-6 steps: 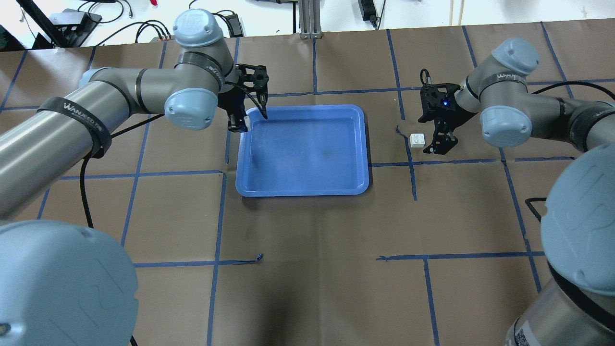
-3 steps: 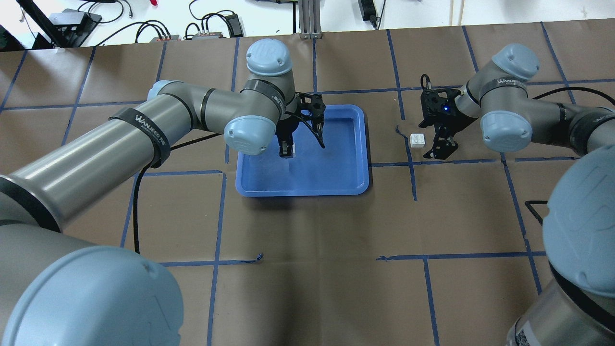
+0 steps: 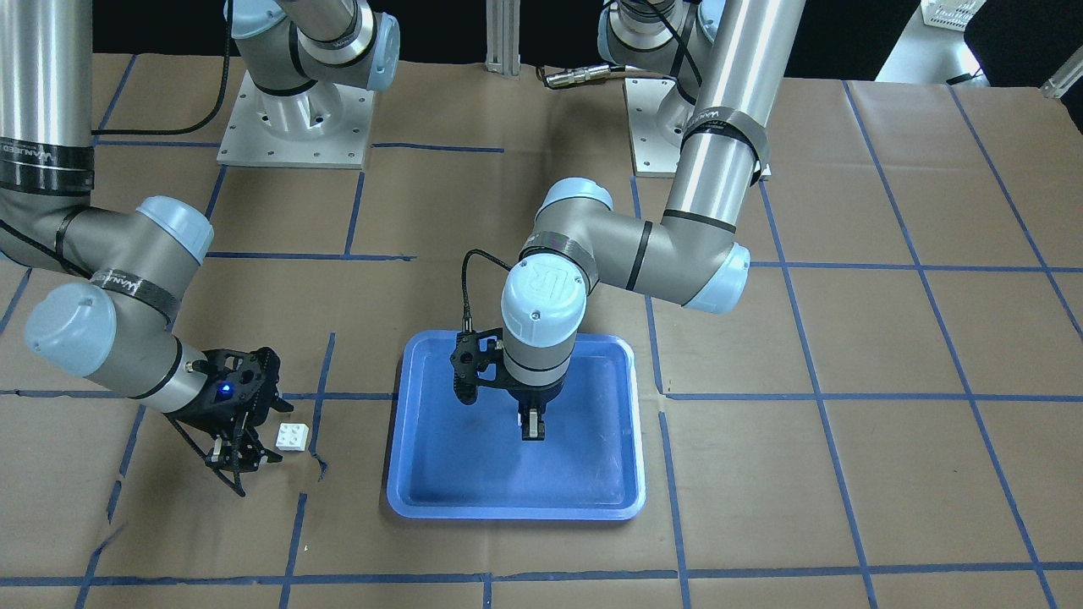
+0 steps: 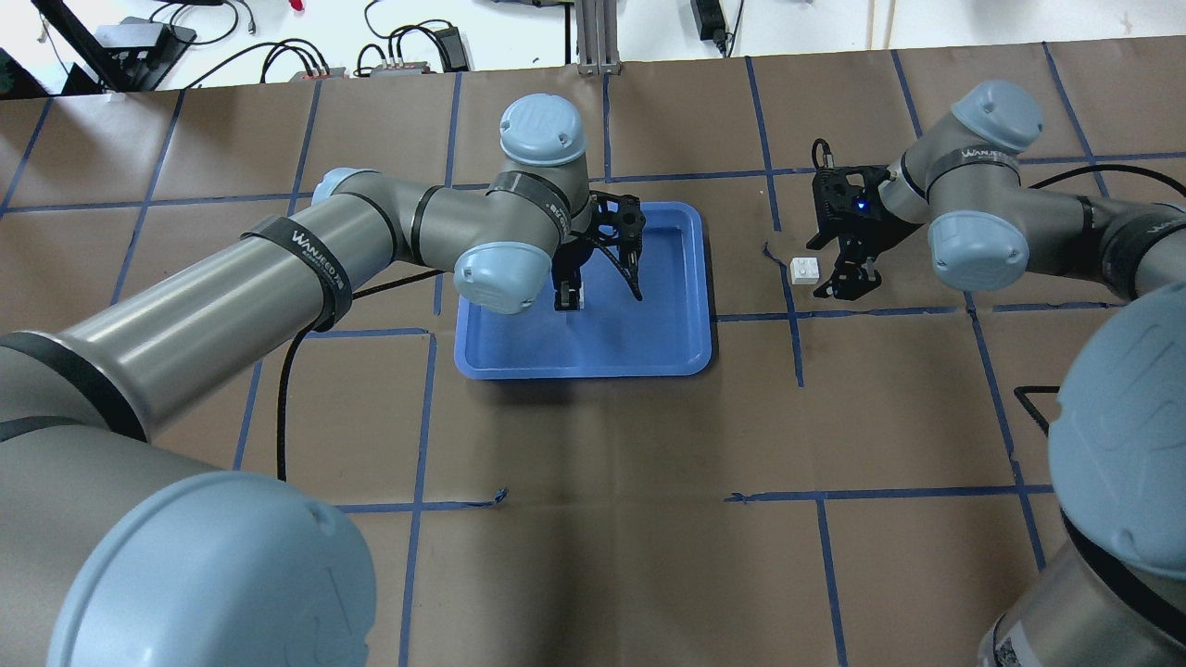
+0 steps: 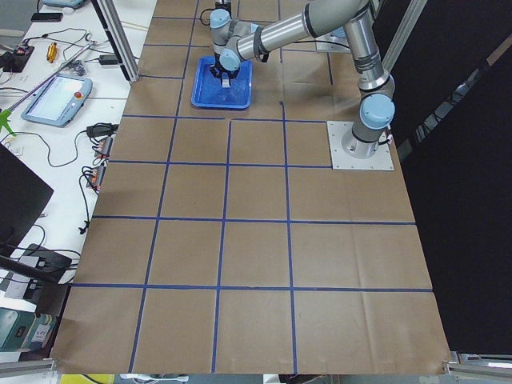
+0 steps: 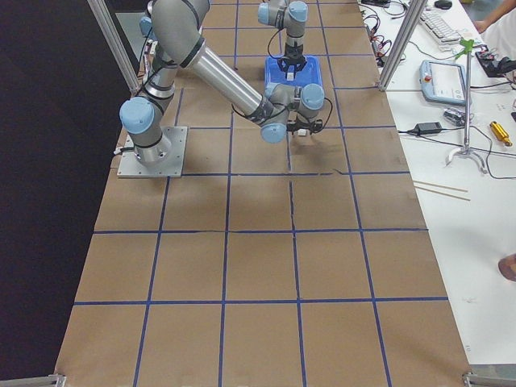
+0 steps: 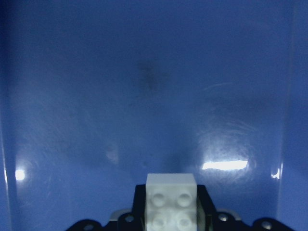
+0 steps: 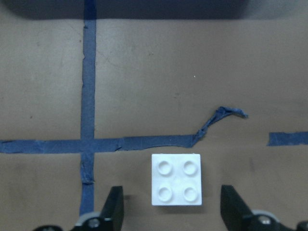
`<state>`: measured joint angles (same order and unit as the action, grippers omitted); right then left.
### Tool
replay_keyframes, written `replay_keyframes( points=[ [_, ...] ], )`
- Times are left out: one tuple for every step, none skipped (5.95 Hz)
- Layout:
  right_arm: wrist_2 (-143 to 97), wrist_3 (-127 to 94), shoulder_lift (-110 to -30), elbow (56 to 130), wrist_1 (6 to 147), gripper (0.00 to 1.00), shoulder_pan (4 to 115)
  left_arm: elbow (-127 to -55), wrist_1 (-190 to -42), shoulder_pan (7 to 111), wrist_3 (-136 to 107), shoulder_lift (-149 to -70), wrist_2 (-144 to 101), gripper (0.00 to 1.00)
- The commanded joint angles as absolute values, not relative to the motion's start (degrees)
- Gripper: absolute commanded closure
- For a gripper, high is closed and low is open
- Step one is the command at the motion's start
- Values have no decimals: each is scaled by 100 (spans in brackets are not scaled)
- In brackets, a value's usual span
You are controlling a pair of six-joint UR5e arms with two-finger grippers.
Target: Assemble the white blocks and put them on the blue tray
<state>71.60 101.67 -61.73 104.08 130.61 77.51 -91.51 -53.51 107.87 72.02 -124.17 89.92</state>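
While my left gripper [image 3: 531, 430] pinches a white block [image 7: 171, 202] over the blue tray [image 4: 669, 345], early release could strand its three-o'clock mate [image 8: 176, 179] — unjoined.

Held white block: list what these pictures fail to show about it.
- Left wrist view: the held white block is cut off by the bottom edge.
- Overhead view: the left gripper covers most of it; contact with the blue tray cannot be judged.
- Side views: too small.
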Motion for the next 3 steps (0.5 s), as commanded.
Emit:
replay_keyframes(
  points=[
    [7154, 10169, -6187, 10398, 13061, 40, 7752, -9184, -5037, 10784, 7172, -12516, 9008, 98],
    [7154, 10195, -6187, 10397, 13061, 46, 7752, -9193, -5054, 10784, 7172, -12516, 8991, 76],
    [7172, 10239, -6187, 10397, 13061, 56, 7752, -9193, -5071, 10784, 7172, -12516, 9000, 3]
  ],
)
